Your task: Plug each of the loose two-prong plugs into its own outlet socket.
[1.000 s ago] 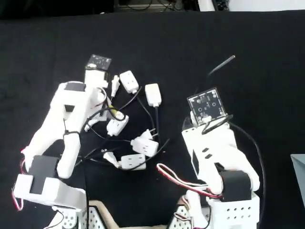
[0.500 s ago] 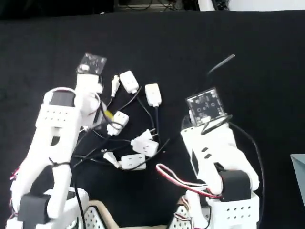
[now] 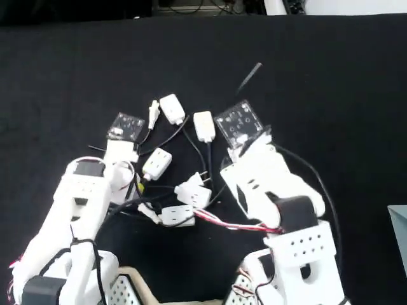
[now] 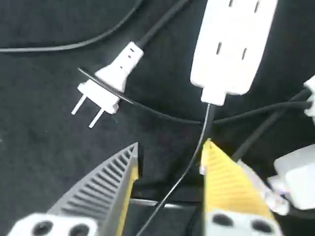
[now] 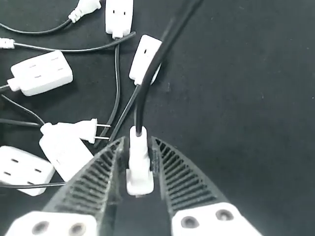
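My left gripper (image 4: 170,147) hangs open over the black mat, one grey finger (image 4: 118,179) and one yellow one, with a thin black cord running between them. Just beyond lie a loose white two-prong plug (image 4: 106,91) and a white outlet block (image 4: 234,44). My right gripper (image 5: 138,142) is shut on a white plug (image 5: 139,164) whose black cord (image 5: 157,54) rises away from it. Past it lie another loose plug (image 5: 83,129) with bare prongs and several white outlet blocks, one of them (image 5: 42,73) off to the side. From above, the blocks and cords cluster around (image 3: 193,194) between the arms.
The left arm (image 3: 82,190) and right arm (image 3: 267,184) flank the tangle of black cords (image 3: 165,136). Black mat (image 3: 331,95) stretches open to the far side and right. A pale box corner (image 3: 399,222) sits at the right edge.
The left arm has pulled back toward the near edge, leaving the outlet block it hovered over. The right arm has swung left and forward over the cluster, carrying its plug and cord.
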